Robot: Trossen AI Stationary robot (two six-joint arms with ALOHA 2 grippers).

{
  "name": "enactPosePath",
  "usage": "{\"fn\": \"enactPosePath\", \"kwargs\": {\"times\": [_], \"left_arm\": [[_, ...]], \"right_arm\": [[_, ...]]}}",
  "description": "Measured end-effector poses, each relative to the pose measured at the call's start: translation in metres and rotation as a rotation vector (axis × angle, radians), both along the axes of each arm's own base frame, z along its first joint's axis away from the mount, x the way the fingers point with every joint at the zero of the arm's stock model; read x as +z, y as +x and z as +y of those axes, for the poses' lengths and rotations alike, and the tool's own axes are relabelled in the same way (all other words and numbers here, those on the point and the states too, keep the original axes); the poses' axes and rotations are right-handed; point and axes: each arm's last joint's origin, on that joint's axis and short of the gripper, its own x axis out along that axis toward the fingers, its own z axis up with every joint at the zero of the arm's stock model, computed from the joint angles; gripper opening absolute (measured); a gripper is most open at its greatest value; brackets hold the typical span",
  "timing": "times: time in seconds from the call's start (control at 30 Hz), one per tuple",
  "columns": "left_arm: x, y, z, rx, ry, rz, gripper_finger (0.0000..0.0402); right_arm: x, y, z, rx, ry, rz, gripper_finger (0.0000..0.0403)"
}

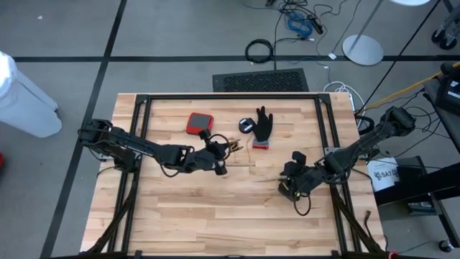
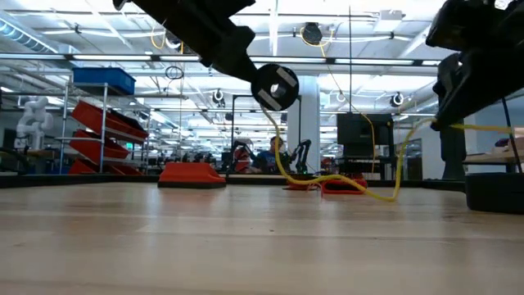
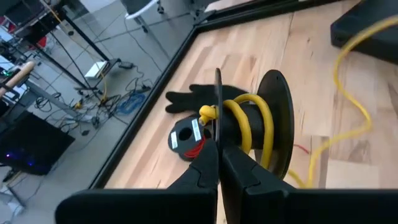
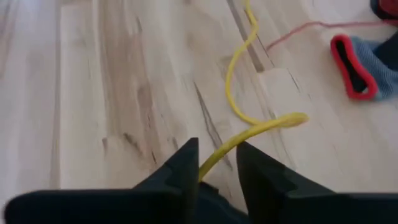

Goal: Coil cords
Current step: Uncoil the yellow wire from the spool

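Pale wood-plank table (image 1: 215,208), hall w/ shelving behind. Left gripper (image 3: 219,149) clamps small round black reel (image 3: 261,124) mid-table, few turns of thin yellow cord (image 4: 239,93) wound on. Right gripper (image 4: 216,163) is open around cord's loose run nearby. Most still slack; red-orange cord (image 3: 194,144) w/ its reel beside black glove (image 1: 263,124), untouched. Early stage, I judge.

Yellow cord (image 2: 360,185) sags from raised black reel (image 2: 274,87)
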Motion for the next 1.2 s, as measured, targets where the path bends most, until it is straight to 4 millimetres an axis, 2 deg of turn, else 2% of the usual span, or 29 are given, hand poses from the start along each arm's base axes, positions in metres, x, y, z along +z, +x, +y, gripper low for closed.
{"fn": "enactPosePath", "kwargs": {"times": [0.27, 0.37, 0.57, 0.83, 0.97, 1.1, 1.2], "left_arm": [[0.01, 0.006, -0.002, -0.039, -0.033, -0.065, 0.0], [0.013, 0.006, -0.002, -0.04, -0.034, -0.071, 0.0], [0.015, 0.007, -0.002, -0.041, -0.033, -0.073, 0.0], [0.015, 0.007, -0.002, -0.041, -0.034, -0.074, 0.0], [0.015, 0.007, -0.002, -0.041, -0.034, -0.074, 0.0], [0.016, 0.008, -0.002, -0.04, -0.039, -0.089, 0.0], [0.019, 0.009, -0.003, -0.039, -0.048, -0.129, 0.0]], "right_arm": [[0.003, 0.002, 0.0, -0.051, -0.052, -0.067, 0.0137], [0.001, 0.001, -0.004, -0.096, -0.054, -0.041, 0.0138], [-0.01, -0.014, -0.013, -0.205, 0.024, 0.161, 0.0131], [-0.012, -0.017, -0.015, -0.27, 0.037, 0.174, 0.013], [-0.006, -0.007, -0.014, -0.256, -0.027, 0.044, 0.013], [0.006, 0.015, -0.005, -0.163, -0.144, -0.194, 0.013], [0.009, 0.035, 0.0, -0.099, -0.244, -0.301, 0.013]]}}
